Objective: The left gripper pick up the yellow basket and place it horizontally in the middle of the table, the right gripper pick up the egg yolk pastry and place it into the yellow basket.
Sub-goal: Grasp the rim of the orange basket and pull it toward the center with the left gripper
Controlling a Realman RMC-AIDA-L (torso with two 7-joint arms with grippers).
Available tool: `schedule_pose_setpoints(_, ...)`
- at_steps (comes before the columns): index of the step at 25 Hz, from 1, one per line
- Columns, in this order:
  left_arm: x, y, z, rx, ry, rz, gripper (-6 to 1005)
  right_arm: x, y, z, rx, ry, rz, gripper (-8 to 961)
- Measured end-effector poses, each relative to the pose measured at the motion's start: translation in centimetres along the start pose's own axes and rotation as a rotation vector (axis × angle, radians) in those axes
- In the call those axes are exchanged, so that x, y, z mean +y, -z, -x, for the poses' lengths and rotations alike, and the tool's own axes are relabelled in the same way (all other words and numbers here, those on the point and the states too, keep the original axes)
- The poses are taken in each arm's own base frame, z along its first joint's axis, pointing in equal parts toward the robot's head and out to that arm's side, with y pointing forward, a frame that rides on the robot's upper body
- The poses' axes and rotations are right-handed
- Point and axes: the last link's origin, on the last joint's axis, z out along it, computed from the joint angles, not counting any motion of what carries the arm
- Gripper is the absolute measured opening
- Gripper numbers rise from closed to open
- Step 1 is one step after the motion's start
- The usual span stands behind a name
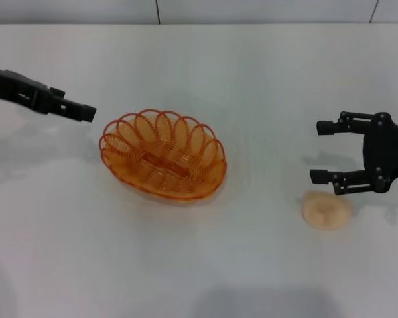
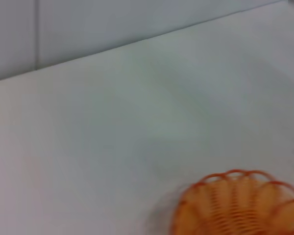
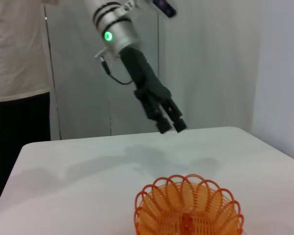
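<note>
The yellow basket (image 1: 162, 154) stands upright and empty on the white table (image 1: 199, 265), near its middle, with its long axis running roughly left to right and slightly slanted. It also shows in the left wrist view (image 2: 240, 205) and the right wrist view (image 3: 188, 208). My left gripper (image 1: 86, 111) hovers just left of the basket, clear of its rim, empty, fingers wide apart; it shows in the right wrist view (image 3: 171, 127) raised above the table. My right gripper (image 1: 317, 151) is wide open and empty, just behind the egg yolk pastry (image 1: 326, 210), which lies on the table at the right.
A wall with panel seams (image 1: 157, 10) runs along the table's far edge. A person in a white shirt (image 3: 17, 49) stands beyond the table's left side. Bare tabletop lies between the basket and the pastry.
</note>
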Motion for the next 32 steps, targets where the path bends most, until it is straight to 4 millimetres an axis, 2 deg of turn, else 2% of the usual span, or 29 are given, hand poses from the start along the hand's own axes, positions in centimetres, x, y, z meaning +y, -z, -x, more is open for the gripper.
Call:
schedule_pose_setpoints(8,0.5,-5.5,-1.8,-0.168,-0.029,-0.087,873,0.5,0.1,-0.4,-0.014,-0.004,-0.009,825)
schedule_pose_setpoints(14,1.1,-8.1,-1.7,-0.211,-0.034,-0.099,872,0.7,0.1,-0.7,-0.019,-0.004,-0.005,823)
schedule_pose_setpoints(30,1.9,-9.6,-0.9,-0.221,-0.025,-0.079,869,0.6,0.3,-0.5,-0.036,0.005,-0.021,817)
schedule_pose_setpoints(32,1.9,-9.7,-0.9,-0.218,-0.025,-0.081,792,0.5,0.3,-0.5,-0.040,0.006,-0.025,817)
